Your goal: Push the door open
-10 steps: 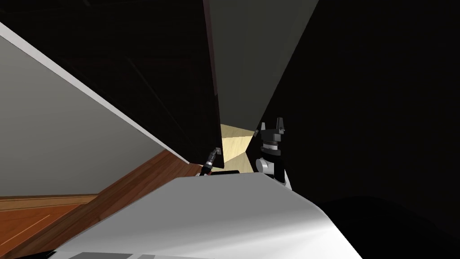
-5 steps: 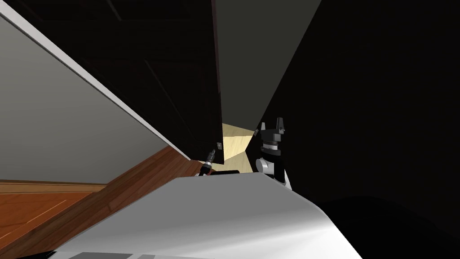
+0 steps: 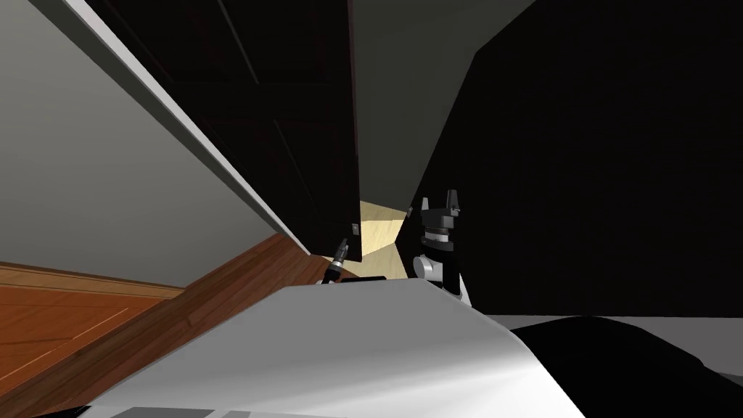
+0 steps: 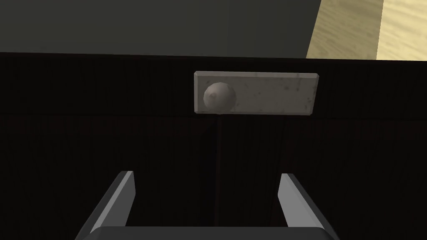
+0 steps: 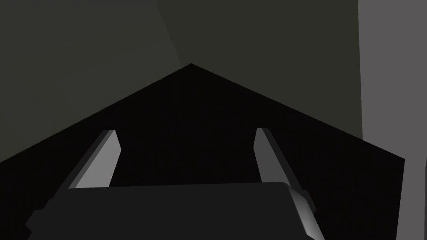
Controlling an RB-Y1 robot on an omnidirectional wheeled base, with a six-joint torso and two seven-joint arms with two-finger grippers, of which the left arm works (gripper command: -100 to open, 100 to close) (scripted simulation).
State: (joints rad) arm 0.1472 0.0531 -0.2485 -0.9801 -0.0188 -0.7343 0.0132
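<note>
Step in hand: the push itself, with the dark brown panelled door (image 3: 305, 145) already ajar. It stands just ahead on my left, its free edge beside a narrow gap that shows pale wood floor (image 3: 379, 231) beyond. My left gripper (image 4: 207, 177) has its fingers apart and holds nothing. It faces the door panel near the grey rectangular plate (image 4: 267, 93) with its round grey knob (image 4: 219, 96); I cannot tell whether it touches the panel. My right gripper (image 5: 185, 132) is also spread and empty, raised at the gap's other side against a black area (image 3: 617, 160). Next, as I judge it: press the left hand forward near the free edge and follow the swing. No brand, label or writing is readable.
</note>
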